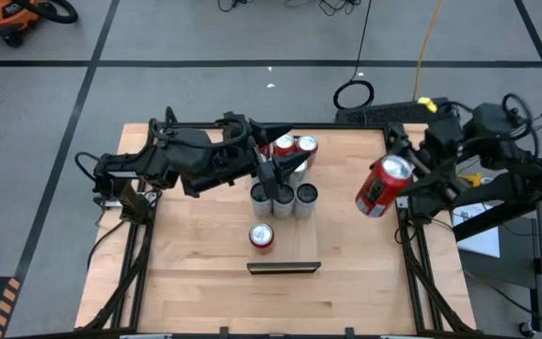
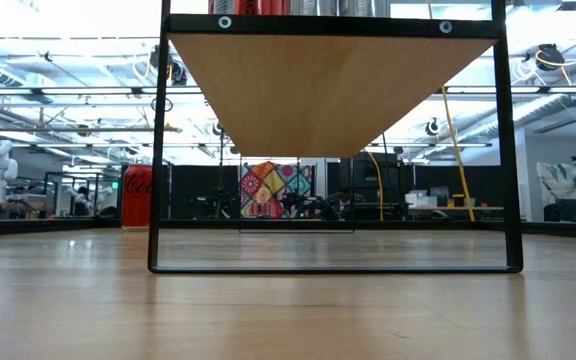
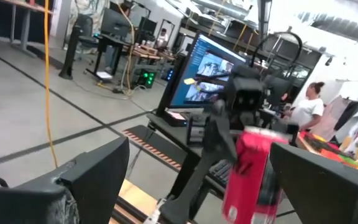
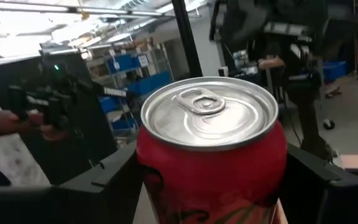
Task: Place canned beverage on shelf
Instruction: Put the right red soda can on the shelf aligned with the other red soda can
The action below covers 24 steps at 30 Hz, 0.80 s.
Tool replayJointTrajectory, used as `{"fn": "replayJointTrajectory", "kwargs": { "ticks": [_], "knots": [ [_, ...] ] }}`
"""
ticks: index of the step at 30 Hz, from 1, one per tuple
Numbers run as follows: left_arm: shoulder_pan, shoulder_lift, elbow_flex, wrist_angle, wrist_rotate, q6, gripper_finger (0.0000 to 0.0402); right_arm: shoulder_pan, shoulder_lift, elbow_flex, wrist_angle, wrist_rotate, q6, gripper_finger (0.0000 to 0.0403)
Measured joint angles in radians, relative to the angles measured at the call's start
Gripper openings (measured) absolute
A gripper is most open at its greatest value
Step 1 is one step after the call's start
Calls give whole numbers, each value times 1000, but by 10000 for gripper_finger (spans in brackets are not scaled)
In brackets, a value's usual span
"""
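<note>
Glossy red can [image 4: 211, 155] showing a smooth, shining metal lid; pale wood shelf [image 2: 330, 85] showing matt grain.

Orange vacuum [image 1: 7, 19], yellow cable [image 1: 428, 47]

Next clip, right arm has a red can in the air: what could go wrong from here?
1. The red can hangs tilted in the right gripper near the table's right edge; a slip would probably drop it.
2. The left gripper, jaws open, sits over the cans already standing mid-table, so the two arms could collide there or topple them.

Grey floor [image 1: 205, 38], black tape lines [image 1: 92, 85]
</note>
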Motion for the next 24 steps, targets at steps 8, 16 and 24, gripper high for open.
{"fn": "replayJointTrajectory", "kwargs": {
  "ticks": [8, 16, 24],
  "knots": [
    [0, 0, 0, -22, -1, -43, 393, 157, -28, -244, 162, 108, 27, 264],
    [0, 0, 0, -34, -4, -61, 393, 305, -71, -490, 367, 258, 3, 263],
    [0, 0, 0, -103, -11, -130, 393, 427, -61, -616, 380, 485, -34, 263]
  ]
}}
